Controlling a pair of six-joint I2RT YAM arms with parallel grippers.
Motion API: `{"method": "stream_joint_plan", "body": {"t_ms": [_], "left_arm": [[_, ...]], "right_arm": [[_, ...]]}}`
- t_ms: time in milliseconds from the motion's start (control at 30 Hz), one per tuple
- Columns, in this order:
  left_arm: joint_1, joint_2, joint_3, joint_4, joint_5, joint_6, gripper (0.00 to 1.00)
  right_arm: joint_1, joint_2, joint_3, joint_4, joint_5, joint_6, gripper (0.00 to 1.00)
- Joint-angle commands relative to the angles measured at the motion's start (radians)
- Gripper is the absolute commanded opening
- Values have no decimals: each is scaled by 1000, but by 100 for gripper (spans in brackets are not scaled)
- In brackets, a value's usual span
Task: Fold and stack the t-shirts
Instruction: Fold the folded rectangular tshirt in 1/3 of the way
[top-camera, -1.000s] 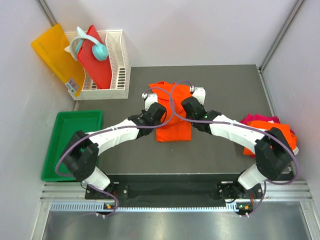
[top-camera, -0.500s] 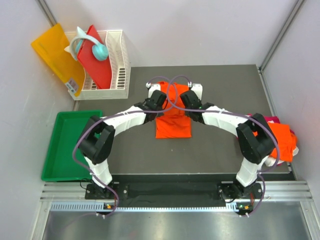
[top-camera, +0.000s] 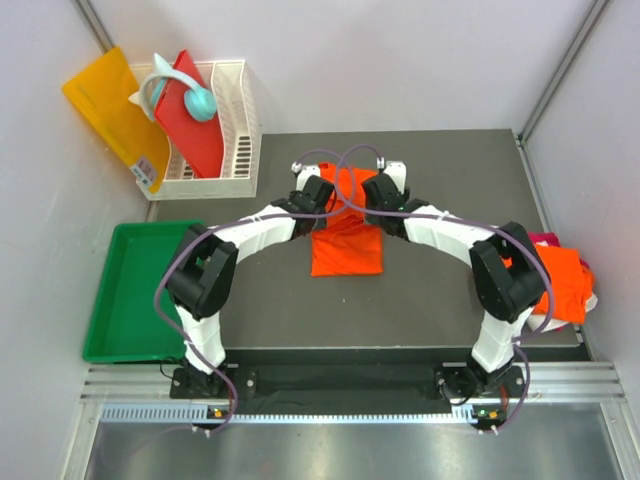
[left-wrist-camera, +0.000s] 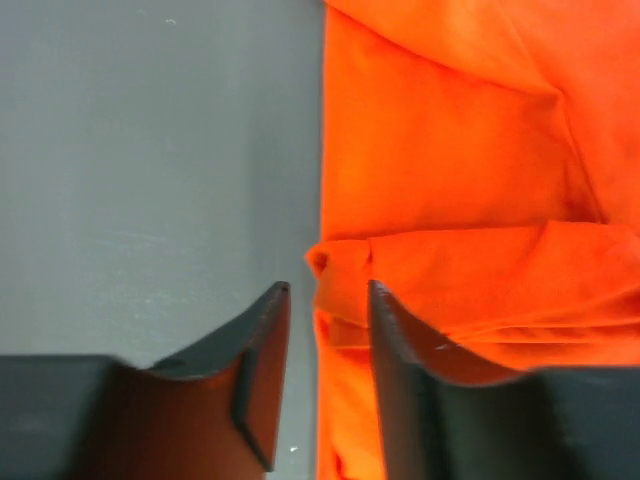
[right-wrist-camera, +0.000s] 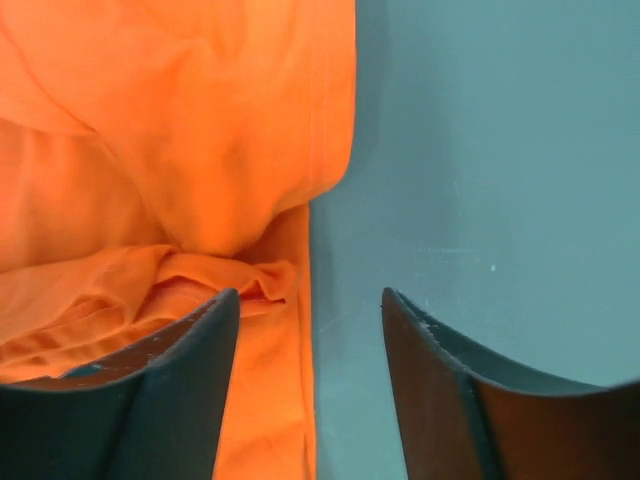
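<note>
My left gripper (left-wrist-camera: 328, 292) and right gripper (right-wrist-camera: 310, 296) both stand parted, holding nothing, and straddle the side edges of the folded orange shirt (top-camera: 347, 252) in the middle of the table (top-camera: 450, 170). As I come down to grip the shirt, a finger could snag the bunched hem and spoil the fold. Only the overhead view shows the unfolded pile (top-camera: 560, 282) at the right edge. Only the wrist views show the jaw gaps.

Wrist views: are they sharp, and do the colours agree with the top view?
Left wrist: the orange t-shirt is sharp, its creases clear, but the left gripper's fingers are soft-edged; the table reads neutral grey. Right wrist: the right gripper's fingers are equally soft, and the table takes a blue-green cast. Top external: evenly lit, sharp, no glare.
</note>
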Motion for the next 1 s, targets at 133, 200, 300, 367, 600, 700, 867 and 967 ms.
{"method": "stream_joint_plan", "body": {"t_ms": [133, 200, 300, 367, 600, 700, 867, 967], "left_arm": [[-1, -182, -4, -21, 1, -28, 59], [-5, -209, -31, -15, 49, -71, 53], [-31, -239, -131, 53, 115, -129, 15], [-70, -246, -209, 82, 123, -161, 0], [-148, -251, -384, 200, 181, -270, 0], [-148, -251, -407, 225, 193, -289, 0], [-148, -240, -404, 225, 215, -292, 0], [-148, -234, -406, 223, 224, -292, 0]], "right_arm": [[55, -209, -23, 11, -3, -23, 55], [76, -221, -69, 26, -29, 1, 22], [104, -206, -125, 48, -82, 49, 0], [124, -194, -144, 72, -101, 64, 0], [139, -109, -133, 117, -198, 109, 0], [138, -56, -91, 126, -213, 113, 0], [124, 20, -17, 132, -219, 117, 0], [112, 64, 40, 120, -218, 114, 0]]}}
